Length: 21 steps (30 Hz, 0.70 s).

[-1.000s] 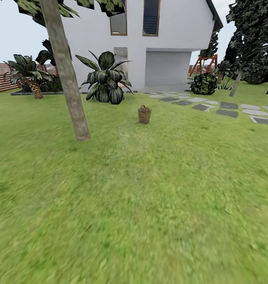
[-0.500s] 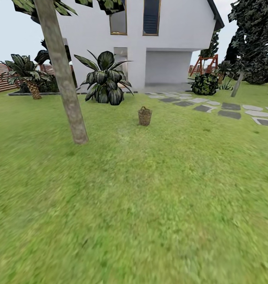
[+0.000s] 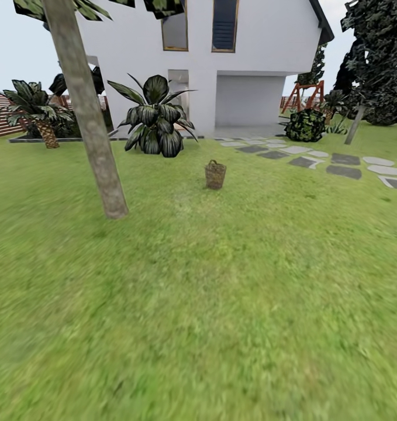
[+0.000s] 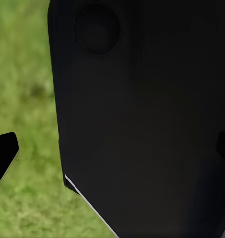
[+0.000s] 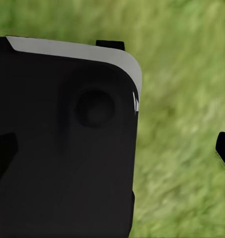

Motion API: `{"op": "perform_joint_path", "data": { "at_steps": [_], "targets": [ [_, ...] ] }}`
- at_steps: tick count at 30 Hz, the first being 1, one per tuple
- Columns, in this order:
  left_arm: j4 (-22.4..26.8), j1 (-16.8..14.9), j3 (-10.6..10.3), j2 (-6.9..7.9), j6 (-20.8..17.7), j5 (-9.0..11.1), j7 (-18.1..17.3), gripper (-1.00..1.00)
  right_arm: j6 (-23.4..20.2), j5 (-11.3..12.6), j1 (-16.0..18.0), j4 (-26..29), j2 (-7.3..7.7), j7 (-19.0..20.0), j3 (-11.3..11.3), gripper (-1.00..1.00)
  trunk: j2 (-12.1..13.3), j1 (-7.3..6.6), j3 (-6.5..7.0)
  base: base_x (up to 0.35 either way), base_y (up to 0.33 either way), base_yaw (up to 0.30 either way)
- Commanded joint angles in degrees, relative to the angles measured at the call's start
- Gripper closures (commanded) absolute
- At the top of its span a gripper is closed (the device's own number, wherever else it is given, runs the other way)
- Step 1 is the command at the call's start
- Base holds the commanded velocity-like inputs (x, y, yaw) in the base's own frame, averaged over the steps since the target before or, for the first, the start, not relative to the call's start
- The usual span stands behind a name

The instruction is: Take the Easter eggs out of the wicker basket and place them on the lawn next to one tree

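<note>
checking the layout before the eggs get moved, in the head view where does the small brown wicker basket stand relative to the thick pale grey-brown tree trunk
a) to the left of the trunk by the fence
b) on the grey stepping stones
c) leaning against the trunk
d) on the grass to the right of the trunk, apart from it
d: the small brown wicker basket stands upright on the green lawn, right of the thick pale grey-brown tree trunk, with open grass between them.

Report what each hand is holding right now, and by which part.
Cannot be told: both wrist views are mostly blocked by a dark robot body over grass, with only the black fingertips seen, wide apart at the left and right edges. The wicker basket stands untouched on the lawn, away from the robot.
</note>
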<state>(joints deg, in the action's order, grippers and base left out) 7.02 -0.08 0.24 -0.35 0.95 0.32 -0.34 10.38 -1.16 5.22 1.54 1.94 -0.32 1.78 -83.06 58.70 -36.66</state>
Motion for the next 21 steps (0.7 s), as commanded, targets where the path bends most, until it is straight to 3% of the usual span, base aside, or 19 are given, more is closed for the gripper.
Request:
{"op": "perform_joint_path", "data": {
  "at_steps": [1, 21],
  "targets": [
    [0.0, 0.0, 0.0, 0.00, 0.1, 0.0, -0.1, -1.00, 0.2, -0.1, 0.0, 0.0, 0.00, 0.0, 0.2, -1.00, 0.0, 0.03, -0.04, 0.338, 0.000, 0.000],
    [0.0, 0.0, 0.0, 0.00, 0.1, 0.0, 0.0, -1.00, 0.2, -0.1, 0.0, 0.0, 0.00, 0.0, 0.2, -1.00, 0.0, 0.03, -0.04, 0.338, 0.000, 0.000]
  ]
}}
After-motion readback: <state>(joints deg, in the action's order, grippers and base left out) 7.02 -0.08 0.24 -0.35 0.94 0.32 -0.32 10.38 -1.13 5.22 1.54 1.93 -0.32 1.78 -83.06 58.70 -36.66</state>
